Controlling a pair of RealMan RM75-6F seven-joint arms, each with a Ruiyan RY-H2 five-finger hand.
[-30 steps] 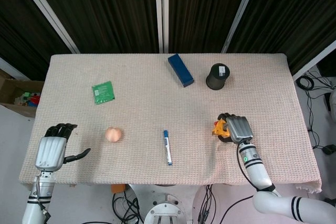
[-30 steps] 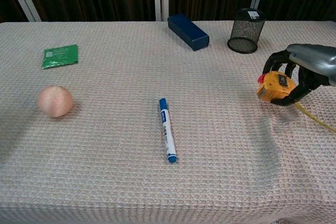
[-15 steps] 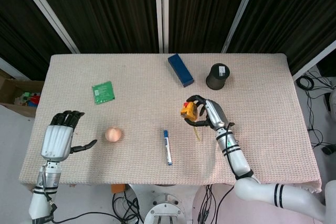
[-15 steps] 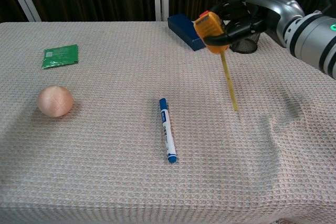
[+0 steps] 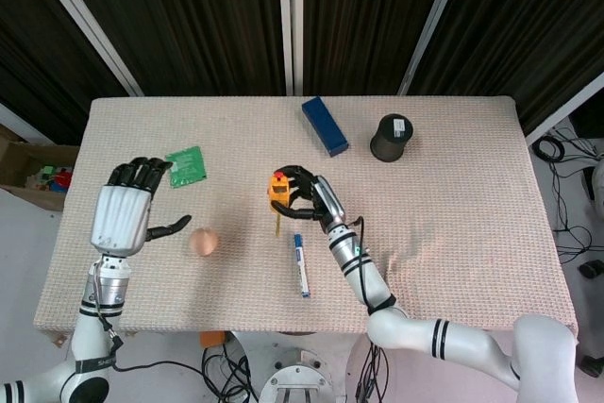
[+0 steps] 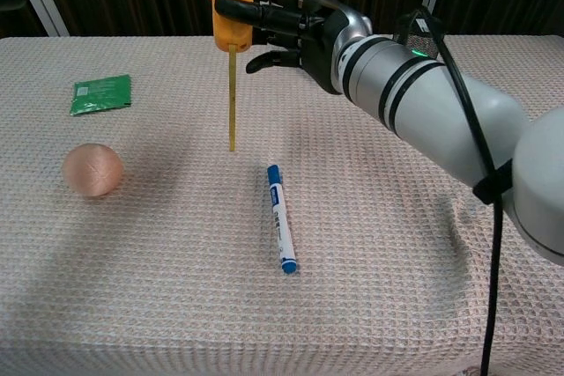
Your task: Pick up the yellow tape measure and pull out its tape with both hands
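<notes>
My right hand [image 5: 304, 193] [image 6: 295, 24] grips the yellow tape measure [image 5: 278, 187] [image 6: 231, 13] high above the middle of the table. A short length of yellow tape [image 6: 233, 99] [image 5: 277, 225] hangs straight down from its case. My left hand [image 5: 125, 217] hovers over the table's left side with its fingers spread and nothing in it. It is well apart from the tape measure and only just shows at the chest view's upper left edge.
A blue marker [image 5: 300, 265] [image 6: 280, 217] lies below the hanging tape. A peach ball [image 5: 203, 242] [image 6: 92, 169] sits near my left hand, a green packet [image 5: 186, 166] [image 6: 101, 94] behind it. A blue box [image 5: 324, 125] and black mesh cup [image 5: 392, 137] stand at the back.
My right hand has carried the tape measure up off the table's right side and leftward to the middle. My left hand has risen and moved inward over the table.
</notes>
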